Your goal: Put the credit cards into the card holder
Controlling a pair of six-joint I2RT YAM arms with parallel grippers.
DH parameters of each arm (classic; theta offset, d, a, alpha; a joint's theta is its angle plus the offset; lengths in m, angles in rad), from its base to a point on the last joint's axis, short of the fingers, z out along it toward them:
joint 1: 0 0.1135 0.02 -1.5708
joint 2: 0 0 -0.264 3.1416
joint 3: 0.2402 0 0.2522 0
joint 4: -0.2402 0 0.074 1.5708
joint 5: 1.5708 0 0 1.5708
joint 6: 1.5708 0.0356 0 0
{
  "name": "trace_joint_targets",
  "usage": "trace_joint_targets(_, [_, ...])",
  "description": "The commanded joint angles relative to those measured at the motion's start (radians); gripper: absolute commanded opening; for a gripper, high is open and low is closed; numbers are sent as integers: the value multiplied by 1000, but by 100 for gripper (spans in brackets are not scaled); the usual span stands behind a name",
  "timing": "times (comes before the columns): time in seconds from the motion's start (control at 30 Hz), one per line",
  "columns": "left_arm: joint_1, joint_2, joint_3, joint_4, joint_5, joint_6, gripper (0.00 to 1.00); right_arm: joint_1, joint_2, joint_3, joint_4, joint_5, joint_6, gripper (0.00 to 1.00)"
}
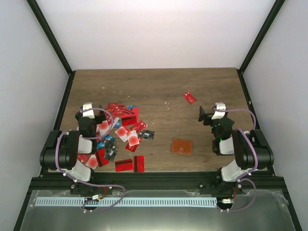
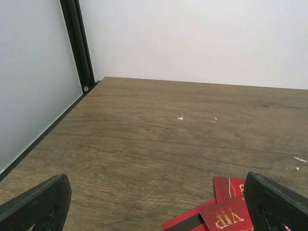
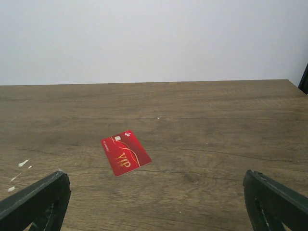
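You've got thin glossy plastic credit cards point(image 1: 120, 132), mostly red, heaped flat under and right of the left gripper point(image 2: 159, 204), jaws wide apart. Right gripper point(image 3: 156, 204) is spread too; both arms are folded low. A lone red card point(image 3: 125, 153) lies just ahead of it, and the flat orange-brown card holder point(image 1: 181, 146) back-left. Grainy wood table point(image 1: 159, 86) runs ahead to the walls.

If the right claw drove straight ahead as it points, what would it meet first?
The right claw has the lone red VIP card ahead, slightly left of centre; depth is unclear, so what it would meet first can't be told.
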Motion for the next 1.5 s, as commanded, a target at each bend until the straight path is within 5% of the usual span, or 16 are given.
trace_joint_targets(0.0, [-4, -5, 12, 28, 10, 5, 100, -5, -7, 15, 25, -3, -16, 100])
trace_joint_targets(0.37, [-4, -4, 14, 24, 11, 6, 100, -5, -7, 14, 25, -3, -17, 100])
trace_joint_targets(0.47, [-3, -27, 4, 25, -49, -24, 100, 18, -55, 13, 2, 122, 2, 100])
trace_joint_targets(0.6, [-1, -138, 0, -70, -93, -41, 100, 57, -206, 95, -255, 200, 0, 100])
trace_joint_targets(0.8, [-4, -369, 105, -455, -115, -122, 100, 61, -390, 330, -730, 193, 117, 100])
trace_joint_targets(1.07, [-3, -636, 200, -837, -56, -513, 100, 52, -577, 488, -1190, 68, 515, 100])
trace_joint_targets(1.23, [-13, -646, 226, -1010, 288, -513, 100, 69, -616, 531, -1504, -71, 649, 100])
trace_joint_targets(1.33, [-88, -576, 294, -1170, 332, -491, 100, 144, -646, 471, -1600, -89, 685, 100])
trace_joint_targets(1.47, [-336, -524, 335, -1262, 265, -455, 100, 292, -654, 389, -1666, -64, 738, 100])
